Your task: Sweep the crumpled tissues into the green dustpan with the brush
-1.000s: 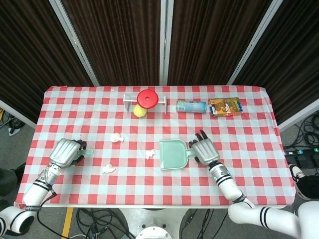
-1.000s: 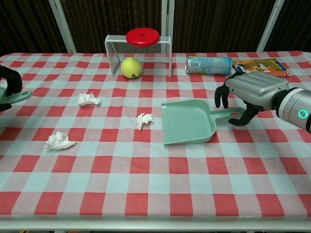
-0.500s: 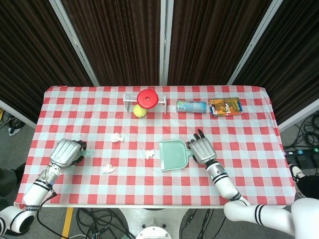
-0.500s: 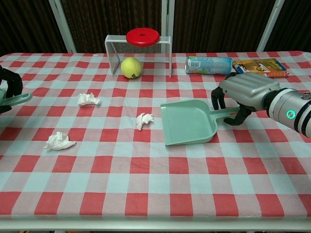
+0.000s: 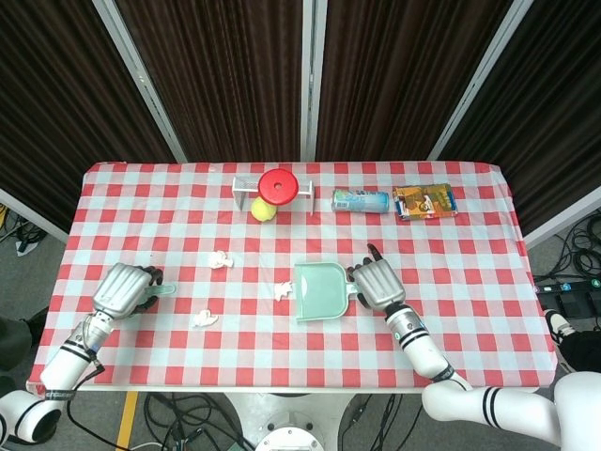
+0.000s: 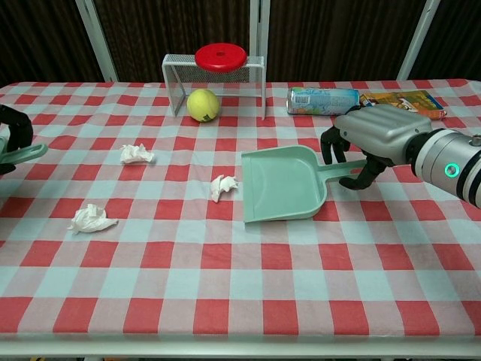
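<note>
Desk (image 5: pixel 470 319), red-white checked cloth — on it: three crumpled tissues (image 6: pixel 223 186), green dustpan (image 6: pixel 282 184), mini goal frame (image 6: pixel 214 84), tennis ball (image 6: pixel 202 104), can (image 6: pixel 323 100) lying sideways, snack packet (image 6: pixel 402 102).

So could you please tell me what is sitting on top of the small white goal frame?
A red disc rests flat on the goal frame. A tennis ball sits under it; the disc's underside is hidden.
</note>
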You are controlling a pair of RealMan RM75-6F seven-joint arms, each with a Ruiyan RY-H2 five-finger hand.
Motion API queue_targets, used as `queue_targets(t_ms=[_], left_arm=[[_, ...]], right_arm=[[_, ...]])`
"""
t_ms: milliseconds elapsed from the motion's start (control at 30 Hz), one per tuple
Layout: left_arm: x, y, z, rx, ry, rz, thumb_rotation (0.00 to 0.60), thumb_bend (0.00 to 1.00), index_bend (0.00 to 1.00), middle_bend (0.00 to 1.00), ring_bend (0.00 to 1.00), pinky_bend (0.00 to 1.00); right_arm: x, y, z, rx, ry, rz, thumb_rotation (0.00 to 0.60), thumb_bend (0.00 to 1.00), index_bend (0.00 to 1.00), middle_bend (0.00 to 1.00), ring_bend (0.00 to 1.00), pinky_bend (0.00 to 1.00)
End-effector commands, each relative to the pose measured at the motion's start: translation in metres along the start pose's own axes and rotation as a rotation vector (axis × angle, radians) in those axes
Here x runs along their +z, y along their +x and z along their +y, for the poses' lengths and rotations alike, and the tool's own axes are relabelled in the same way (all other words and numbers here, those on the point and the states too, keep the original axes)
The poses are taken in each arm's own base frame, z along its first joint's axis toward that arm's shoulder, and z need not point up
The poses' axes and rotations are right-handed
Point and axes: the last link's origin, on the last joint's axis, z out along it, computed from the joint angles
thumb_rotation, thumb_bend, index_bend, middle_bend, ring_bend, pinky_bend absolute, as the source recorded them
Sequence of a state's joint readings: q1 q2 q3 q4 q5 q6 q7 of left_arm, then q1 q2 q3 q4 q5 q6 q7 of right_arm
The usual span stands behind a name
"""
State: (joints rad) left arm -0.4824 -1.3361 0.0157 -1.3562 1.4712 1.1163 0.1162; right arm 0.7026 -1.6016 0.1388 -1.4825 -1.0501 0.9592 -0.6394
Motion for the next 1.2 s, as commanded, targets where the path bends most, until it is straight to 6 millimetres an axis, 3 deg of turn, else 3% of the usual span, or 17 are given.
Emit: queue_targets(t_ms=[33, 267, 567, 1200], left_arm=[[-0.003, -0.002, 0.004, -0.033, -0.008, -0.013, 0.6, 0.45, 0.54, 0.56, 0.63, 0.92], [-0.008, -0.013, 0.017, -0.076, 0.006, -0.04, 0.6, 0.45, 0.54, 0.56, 0.63, 0.92], [-0.001, -0.021, 0.053, -0.154, 0.008, -0.06, 0.6, 0.45, 0.54, 0.55, 0.63, 0.92], [0.06, -0.004, 0.124, -0.306, -0.084, -0.032, 0.6, 0.45, 0.54, 0.55, 0.63, 0.92]], right_arm=[[-0.004, 0.012, -0.001, 0.024, 0.009, 0.001, 0.6, 0.41, 0.64, 0.59, 0.34, 0.08], [-0.002, 0.018, 0.0, -0.023, 0.019, -0.025, 0.6, 0.43, 0.64, 0.6, 0.34, 0.08], [0.013, 0.009, -0.006, -0.148, 0.039, -0.044, 0.6, 0.43, 0.65, 0.6, 0.34, 0.08], [0.028, 0.008, -0.034, -0.097, 0.067, -0.041, 0.6, 0.43, 0.66, 0.6, 0.34, 0.08]])
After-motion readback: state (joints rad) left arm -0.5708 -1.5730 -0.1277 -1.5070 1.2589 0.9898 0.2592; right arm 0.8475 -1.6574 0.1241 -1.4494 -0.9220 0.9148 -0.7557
